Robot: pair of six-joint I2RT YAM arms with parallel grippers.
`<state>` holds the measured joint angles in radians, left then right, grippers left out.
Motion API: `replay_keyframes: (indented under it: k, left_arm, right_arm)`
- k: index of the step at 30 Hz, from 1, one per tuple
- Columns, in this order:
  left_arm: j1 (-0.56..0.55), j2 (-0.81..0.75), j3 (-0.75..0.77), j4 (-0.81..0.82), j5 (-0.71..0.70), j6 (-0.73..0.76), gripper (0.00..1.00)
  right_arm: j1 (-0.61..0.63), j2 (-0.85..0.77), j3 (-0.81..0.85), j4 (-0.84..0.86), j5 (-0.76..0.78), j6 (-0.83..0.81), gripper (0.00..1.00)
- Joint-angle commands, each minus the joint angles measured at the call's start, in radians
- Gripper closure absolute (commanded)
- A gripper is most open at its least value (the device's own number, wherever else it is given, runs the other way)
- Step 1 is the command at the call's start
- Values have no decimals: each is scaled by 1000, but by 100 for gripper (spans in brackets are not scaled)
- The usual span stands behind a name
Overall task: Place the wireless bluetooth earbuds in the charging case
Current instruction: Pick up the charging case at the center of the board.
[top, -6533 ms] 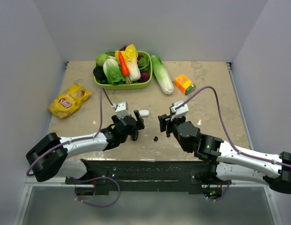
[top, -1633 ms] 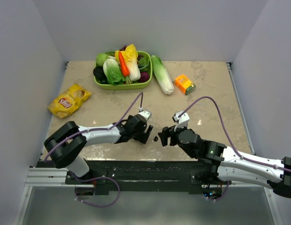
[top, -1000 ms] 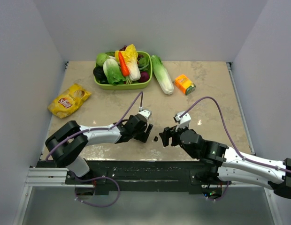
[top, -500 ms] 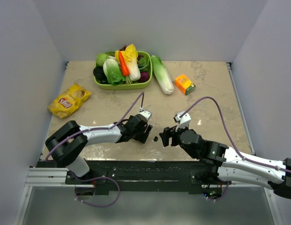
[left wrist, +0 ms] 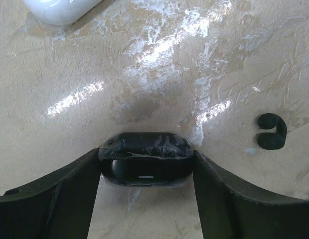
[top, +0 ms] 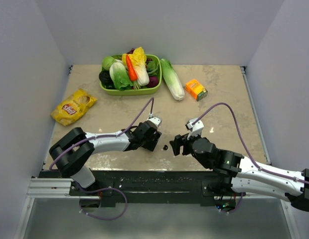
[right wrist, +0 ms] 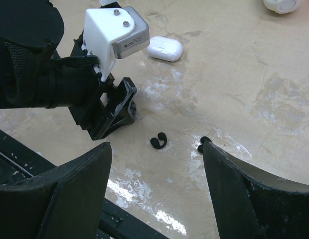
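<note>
A black charging case [left wrist: 144, 164] stands on the marble table between my left gripper's [left wrist: 146, 167] fingers, which touch it on both sides. One black earbud [left wrist: 271, 137] lies to its right, apart from it. In the right wrist view the same earbud [right wrist: 158, 142] lies on the table between the wide-open fingers of my right gripper [right wrist: 155, 149]. A second black earbud [right wrist: 200, 145] peeks out at the tip of the right finger. From above, the left gripper [top: 150, 142] and right gripper [top: 175, 145] face each other with an earbud [top: 165, 147] between them.
A white closed case [right wrist: 164, 48] lies just beyond the left gripper. Further back are a green basket [top: 129, 91] of vegetables, a napa cabbage [top: 172, 79], an orange box [top: 196, 89] and a yellow chips bag [top: 74, 106]. The table's near edge is close below the grippers.
The left gripper's fingers have closed in onto the black charging case. Both arms have stayed almost still over the last second.
</note>
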<state>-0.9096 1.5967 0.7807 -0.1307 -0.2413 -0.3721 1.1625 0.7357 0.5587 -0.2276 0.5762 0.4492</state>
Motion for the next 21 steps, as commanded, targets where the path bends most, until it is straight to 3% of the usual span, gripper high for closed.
replay_keyframes:
  k: [1,5,6,9,13,18,19,21]
  left_arm:
    - [3,9,-1,-24,45,13,35]
    - [0,-32,-32,12,45,6,61]
    - [0,-71,-43,31,42,2,79]
    - [-14,-186,-112,181,34,10,100]
    - [-29,-352,-286,446,1,10,100]
    - [-52,-520,-568,1107,2,96,100]
    - [-57,-512,-663,1360,16,125,100]
    - [-70,-440,-727,1590,80,236,100]
  right_arm:
    - [-1,-12,30,5,14,8,23]
    - [-3,-10,36,7,13,14,23]
    - [-3,-7,46,7,13,19,23]
    - [-3,-9,81,4,55,42,23]
    - [-3,-13,147,-44,154,95,21]
    - [-4,27,254,-76,68,52,18]
    - [-4,36,273,-85,44,52,18]
    - [-4,73,319,-102,-28,51,17]
